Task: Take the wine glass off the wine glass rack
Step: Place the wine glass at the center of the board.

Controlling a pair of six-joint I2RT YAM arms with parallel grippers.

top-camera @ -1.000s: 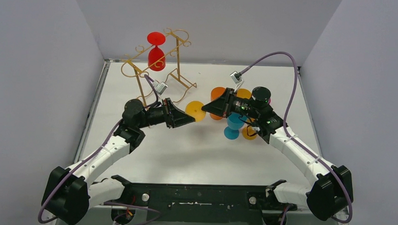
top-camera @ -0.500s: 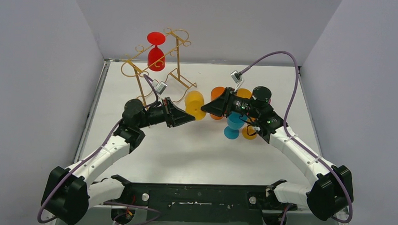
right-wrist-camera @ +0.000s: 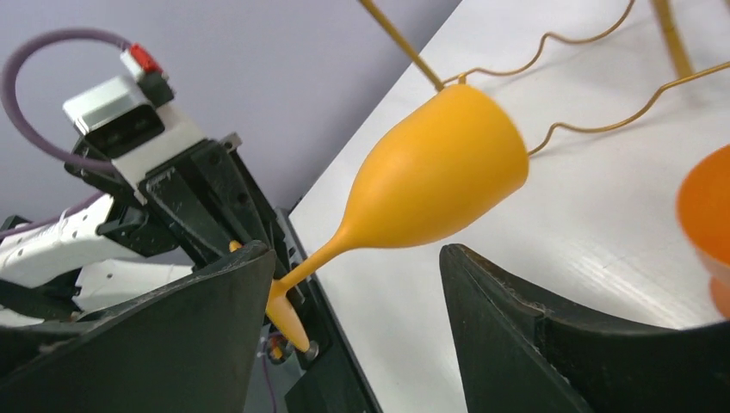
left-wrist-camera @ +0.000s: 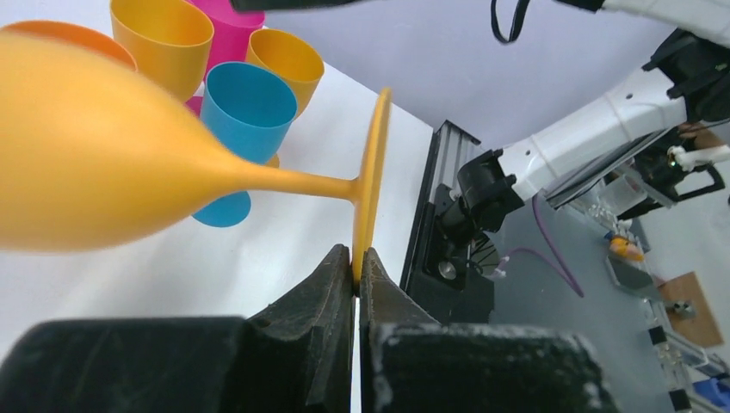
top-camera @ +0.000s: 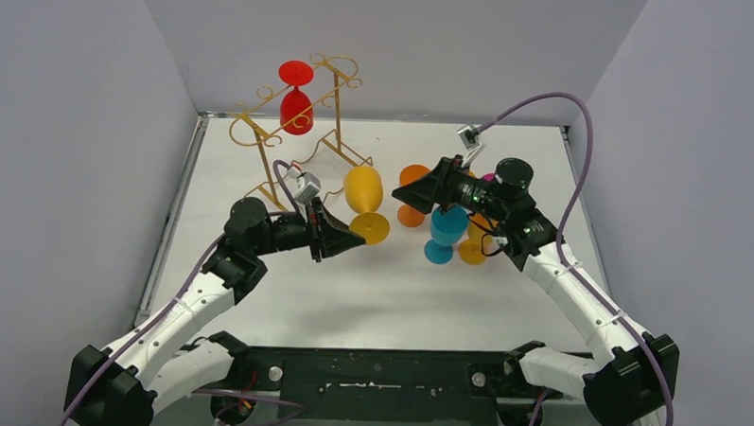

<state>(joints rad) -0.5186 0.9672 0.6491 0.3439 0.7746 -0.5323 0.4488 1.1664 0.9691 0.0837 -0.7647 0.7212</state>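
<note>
I am pinching the foot of the yellow wine glass (top-camera: 365, 196) between my closed left fingers (left-wrist-camera: 320, 297), holding it tilted above the worktop (top-camera: 399, 290), off the gold rack (top-camera: 341, 117) and just beside it. My right fingers (right-wrist-camera: 215, 327) are standing open clear of its bowl. A red glass (top-camera: 296, 111) is hanging on the rack.

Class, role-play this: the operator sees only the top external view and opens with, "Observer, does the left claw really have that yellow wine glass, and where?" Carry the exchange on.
Observer: Yes. The left wrist view shows the left claw shut on the rim of the foot of the yellow wine glass, pinching it edge-on.
Operator: And the right claw?
Observer: The right wrist view shows the right claw open, its fingers wide apart and not clamping the glass.
</note>
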